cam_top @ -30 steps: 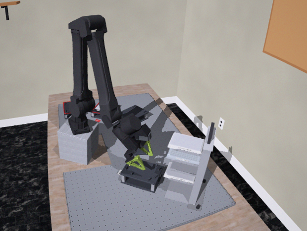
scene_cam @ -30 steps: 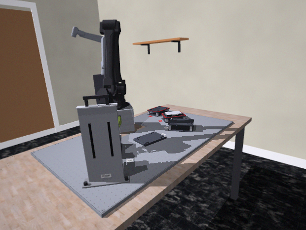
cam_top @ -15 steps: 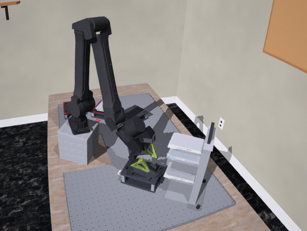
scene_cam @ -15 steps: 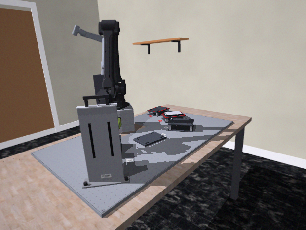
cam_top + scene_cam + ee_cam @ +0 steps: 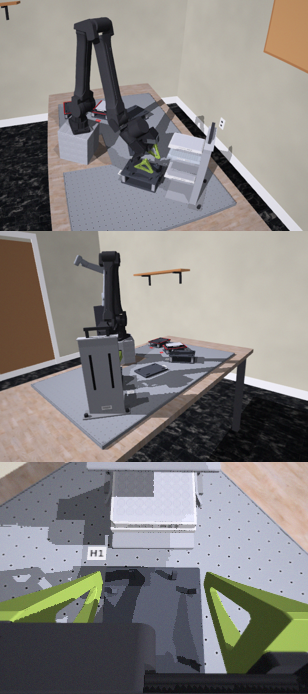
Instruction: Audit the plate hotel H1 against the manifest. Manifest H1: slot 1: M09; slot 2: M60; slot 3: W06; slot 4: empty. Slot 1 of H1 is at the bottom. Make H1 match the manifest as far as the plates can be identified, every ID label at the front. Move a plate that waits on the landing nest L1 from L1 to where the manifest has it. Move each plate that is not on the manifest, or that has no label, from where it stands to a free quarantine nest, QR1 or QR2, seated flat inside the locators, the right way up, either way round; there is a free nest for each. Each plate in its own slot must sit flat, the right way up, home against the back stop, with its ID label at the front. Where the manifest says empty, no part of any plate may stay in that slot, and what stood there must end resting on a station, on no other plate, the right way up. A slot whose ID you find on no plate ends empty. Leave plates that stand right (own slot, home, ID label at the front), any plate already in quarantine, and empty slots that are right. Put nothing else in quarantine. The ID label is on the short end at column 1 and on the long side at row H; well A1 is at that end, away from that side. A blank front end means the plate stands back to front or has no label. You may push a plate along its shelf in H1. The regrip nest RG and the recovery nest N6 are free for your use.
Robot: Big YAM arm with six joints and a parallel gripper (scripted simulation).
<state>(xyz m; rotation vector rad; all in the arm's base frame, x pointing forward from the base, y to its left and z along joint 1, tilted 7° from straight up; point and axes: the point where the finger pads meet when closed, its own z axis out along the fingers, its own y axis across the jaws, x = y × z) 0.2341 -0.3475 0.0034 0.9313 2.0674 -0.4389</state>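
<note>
Plate hotel H1 with three plates in it, plus the nests around it

H1 (image 5: 201,158) is a grey upright rack with pale plates on three shelves: top (image 5: 187,143), middle (image 5: 184,156), lower (image 5: 179,175), all lying flat; labels too small to read. Right in front sits a dark nest (image 5: 139,177) with no plate. Further back, one red-rimmed nest (image 5: 159,340) is bare, the other (image 5: 174,345) holds a white plate (image 5: 173,344).
</note>
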